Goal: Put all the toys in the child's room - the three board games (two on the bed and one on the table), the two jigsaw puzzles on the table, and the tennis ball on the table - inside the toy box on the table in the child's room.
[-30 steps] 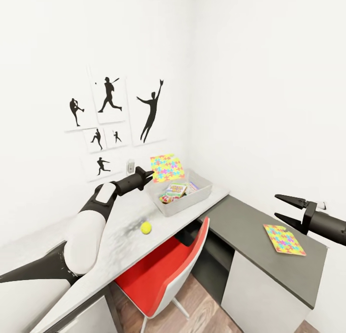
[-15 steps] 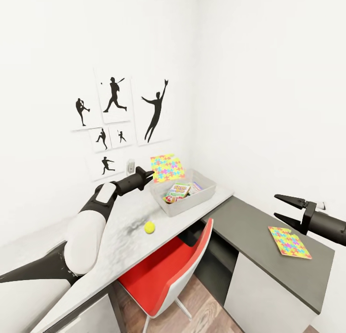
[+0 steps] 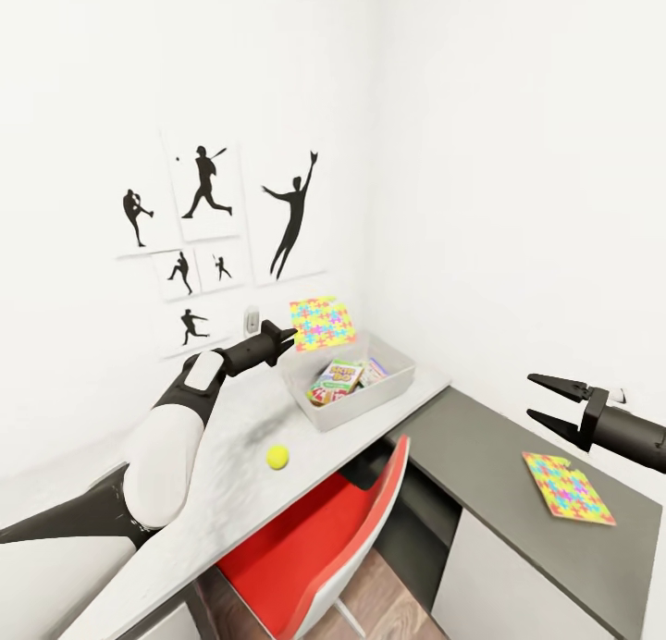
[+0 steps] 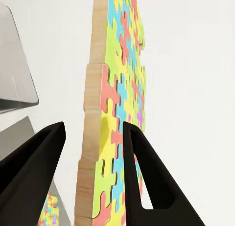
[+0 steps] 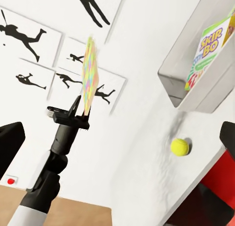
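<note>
Camera's shifted since 1.0 s ago: wall prints sit further left, toy box (image 3: 352,388) and tennis ball (image 3: 277,456) lower in frame, 2nd puzzle nearer the lower right corner. That's head/base motion, not the things moving. Both arms look the same rel. to the frame.

Left pincer (image 3: 284,336) is clamped on the held jigsaw puzzle (image 3: 321,323) at its lower left corner, mid-frame, board up in the air just above and beside the toy box's back left rim. Left wrist view shows one finger each side of the board (image 4: 110,133), gripping the edge, wood-coloured side visible.

Right pincer (image 3: 544,400) is spread wide, nothing in it, at the right edge of frame above the dark surface (image 3: 481,455).

Second jigsaw puzzle (image 3: 568,486) lies flat on the dark surface, lower right. Tennis ball sits on the light surface (image 3: 231,473), centre-left, near the box. Box already holds board games, incl. a Skip-Bo pack (image 5: 211,47).

Handling, my read: puzzle looks like a stiff, thin, light wood-backed board; won't flex, but a corner pinch lets it swing or slip. Flat one is hard to get under — prob. slide to the surface edge, grab by the rim. Ball: light, rolls off easily, take across the middle.
</note>
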